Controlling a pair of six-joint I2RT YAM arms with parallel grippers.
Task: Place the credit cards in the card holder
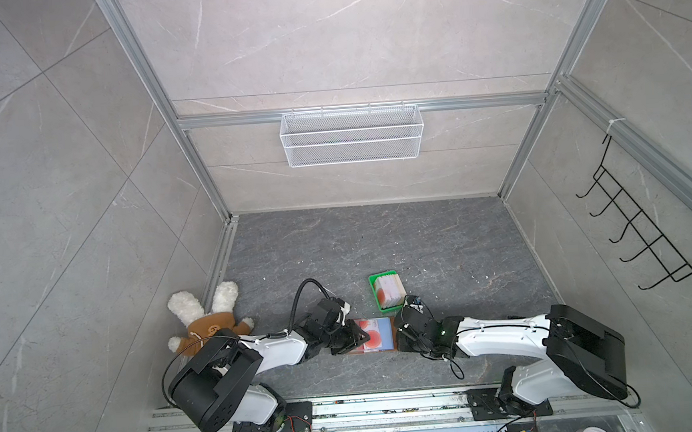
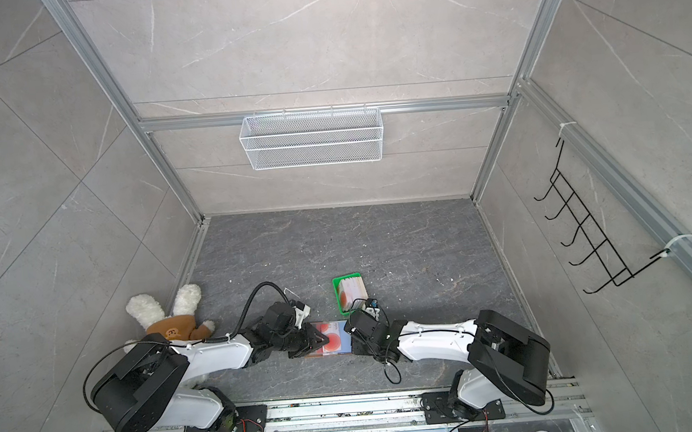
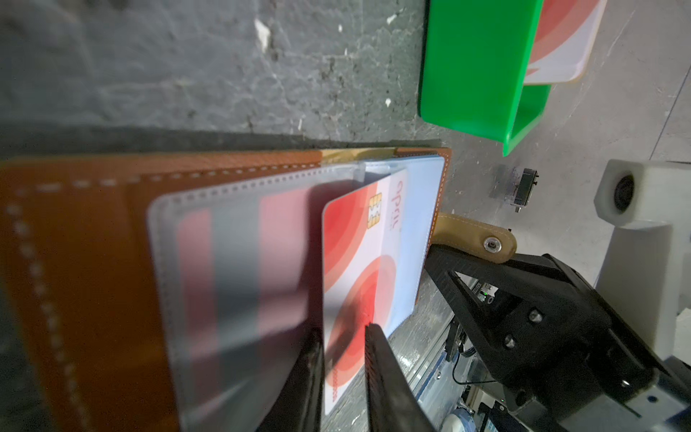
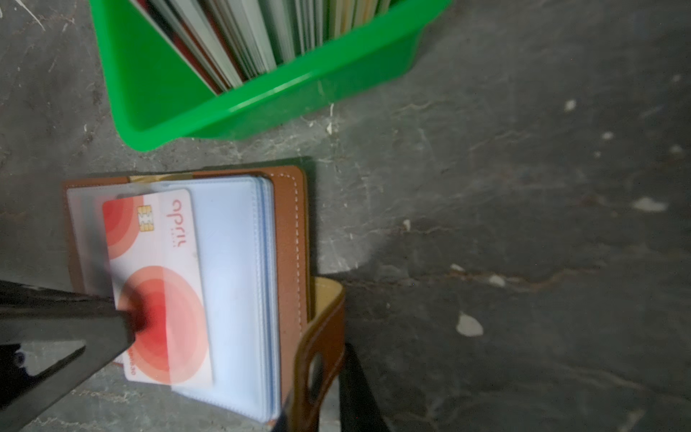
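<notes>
Card (image 3: 355, 239) between left gripper (image 3: 344, 331) fingers (image 3: 377, 359)

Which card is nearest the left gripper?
The red-circled chip card straddled by the left gripper, on the card holder; others are sleeved or in the green tray.

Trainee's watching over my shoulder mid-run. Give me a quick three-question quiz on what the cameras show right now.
1. True or false: the green tray is empty.
2. Which end effector holds the snap tab of the card holder? A) left B) right
3. Fill in: the card at the left end effector carries a gold ____.
Key: 1 false, credit cards stand in it. 2 B, the right end effector. 3 chip.
</notes>
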